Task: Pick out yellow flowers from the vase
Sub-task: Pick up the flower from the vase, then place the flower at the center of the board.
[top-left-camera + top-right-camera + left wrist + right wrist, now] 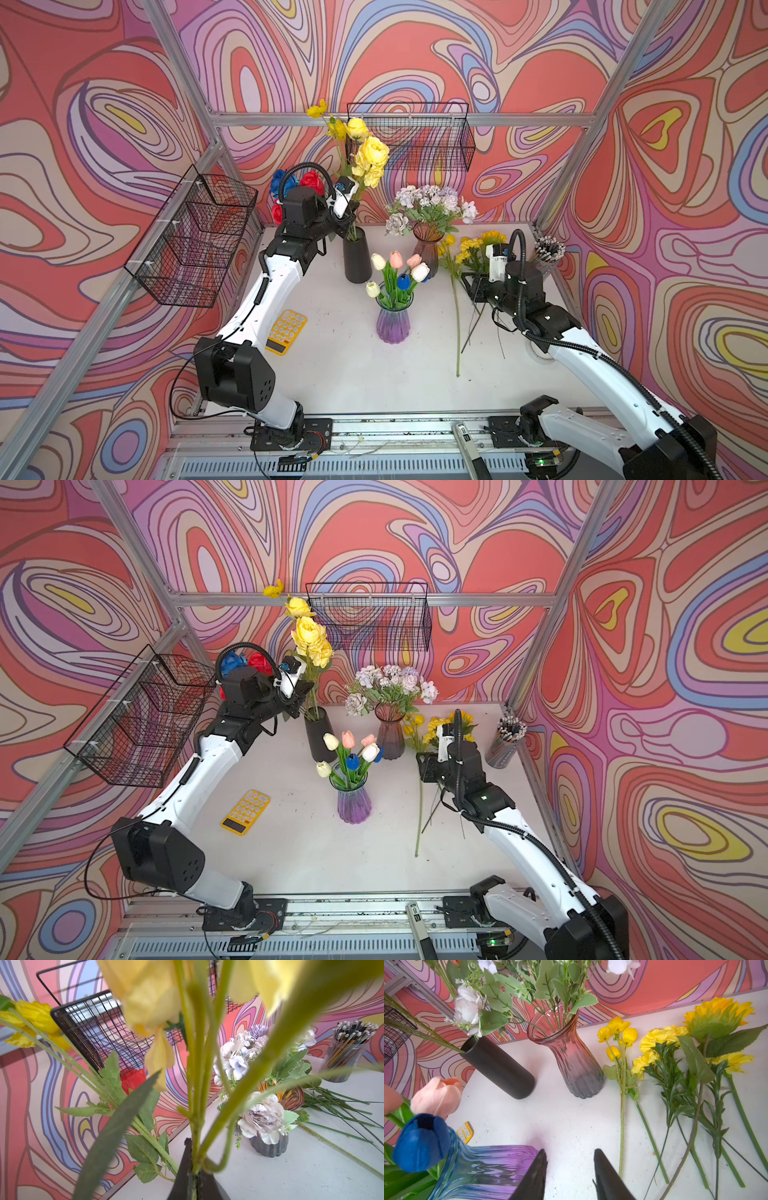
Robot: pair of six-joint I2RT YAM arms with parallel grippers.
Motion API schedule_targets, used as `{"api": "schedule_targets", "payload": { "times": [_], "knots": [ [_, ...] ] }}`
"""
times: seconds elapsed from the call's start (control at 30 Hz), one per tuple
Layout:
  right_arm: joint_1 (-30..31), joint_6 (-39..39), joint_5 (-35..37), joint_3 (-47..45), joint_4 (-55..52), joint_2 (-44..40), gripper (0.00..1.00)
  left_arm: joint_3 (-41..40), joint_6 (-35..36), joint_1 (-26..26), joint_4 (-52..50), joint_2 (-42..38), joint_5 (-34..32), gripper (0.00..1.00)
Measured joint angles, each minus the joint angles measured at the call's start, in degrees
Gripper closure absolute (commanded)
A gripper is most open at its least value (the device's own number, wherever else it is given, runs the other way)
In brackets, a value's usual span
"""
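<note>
**Left pincer clamping yellow rose stems at the black vase**

The left pincer [194,1167] is squeezing the green stems of the yellow roses [372,156], jaws nearly together, right above the mouth of the black vase [356,259]. The stem ends are sitting inside the vase. In both top views the pincer tips are hiding behind the wrist and leaves. In the left wrist view the blooms are blurring out and getting cut off at the frame edge.

The black vase is standing at 11 o'clock from the purple vase [392,322].

The right pincer [569,1152] is hanging over the worktop [374,374], jaws partway apart, gripping nothing.

Loose yellow flowers [675,1043] are lying flat at 1–2 o'clock from the purple vase, just beside the pink vase [426,249]. Their stems are overlapping and some are running out of the right wrist frame. The right arm is covering part of the pile in both top views.

Red and blue roses [291,183] are peeking out behind the left arm at 10–11 o'clock from the black vase, their container hidden.

From the purple vase, the calculator [286,332] is sitting at 9 o'clock and the pencil cup [548,251] at 2 o'clock.
</note>
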Motion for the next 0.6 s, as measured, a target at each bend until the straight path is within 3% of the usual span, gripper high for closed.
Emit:
{"api": "schedule_targets", "payload": {
  "times": [0.6],
  "knots": [
    [0.0, 0.7, -0.9, 0.0, 1.1, 0.2, 0.61, 3.0, -1.4, 1.3, -3.0, -1.4, 2.4, 1.0]
  ]
}}
